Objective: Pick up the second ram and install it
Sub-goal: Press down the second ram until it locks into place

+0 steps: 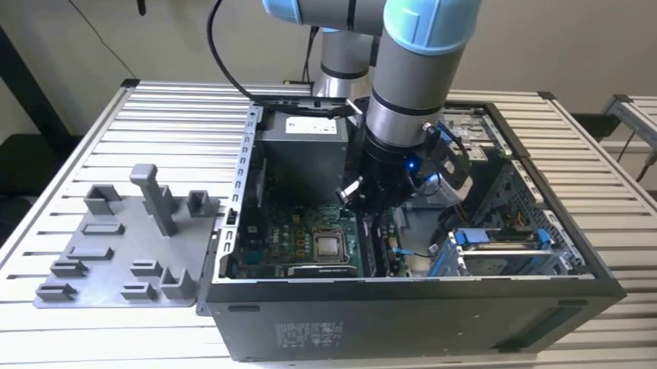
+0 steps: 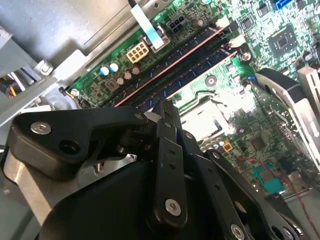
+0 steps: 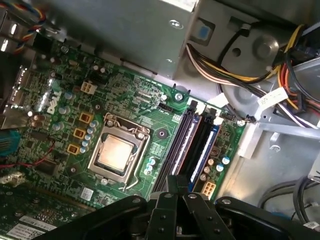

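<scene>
Nearest the lens in the first wrist view, the matte black gripper (image 3: 172,182) is hanging with its tip over the slots (image 3: 192,145). It is pressed together and not pinching anything. The ram is not showing as a separate thing. It may be sitting in one of the slots already.

The risk I am seeing lies here. The slots are long, narrow black channels lying close together, side by side. A stick coming down tilted or off the notch would be jamming, bending, or straining the board (image 3: 145,100). The board is a thin green sheet, crowded with small round capacitors and solder points.

Just beside the slots, the square metal socket (image 3: 117,152) is glinting. A sideways slip could be scraping its frame.

Farther off, the soft bundled cables (image 3: 225,75) are looping near the arm's path and could be snagging.

In the exterior view, the arm is reaching down inside the dark sheet-metal case (image 1: 411,284), whose walls are leaving little room. At the exterior view's left, a grey plastic tray (image 1: 103,254) with upright posts is lying on the table.
</scene>
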Robot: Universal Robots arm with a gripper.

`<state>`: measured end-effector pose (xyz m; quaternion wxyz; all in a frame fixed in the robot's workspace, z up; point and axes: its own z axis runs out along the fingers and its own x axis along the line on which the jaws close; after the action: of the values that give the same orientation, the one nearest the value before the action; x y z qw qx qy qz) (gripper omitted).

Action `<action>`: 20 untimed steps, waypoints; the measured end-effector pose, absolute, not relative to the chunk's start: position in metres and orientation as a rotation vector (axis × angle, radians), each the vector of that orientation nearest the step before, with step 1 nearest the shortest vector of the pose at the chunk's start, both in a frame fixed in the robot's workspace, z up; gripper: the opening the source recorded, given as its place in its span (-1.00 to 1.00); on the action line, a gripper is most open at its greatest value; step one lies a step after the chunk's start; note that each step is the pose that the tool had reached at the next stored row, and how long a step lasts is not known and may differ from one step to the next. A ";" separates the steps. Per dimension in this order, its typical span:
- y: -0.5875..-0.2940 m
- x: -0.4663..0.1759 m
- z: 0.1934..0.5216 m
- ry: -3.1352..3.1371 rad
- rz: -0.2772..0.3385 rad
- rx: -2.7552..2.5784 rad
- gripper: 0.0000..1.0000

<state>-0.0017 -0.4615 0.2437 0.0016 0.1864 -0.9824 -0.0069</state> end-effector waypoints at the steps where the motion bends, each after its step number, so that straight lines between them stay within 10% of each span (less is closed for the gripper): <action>1: -0.461 -0.002 0.244 -3.081 -0.022 0.595 -0.79; 20: -0.461 -0.002 0.244 -3.011 -0.021 0.880 -0.79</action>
<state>-0.0017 -0.4615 0.2437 0.0023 0.2804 -0.9599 -0.0067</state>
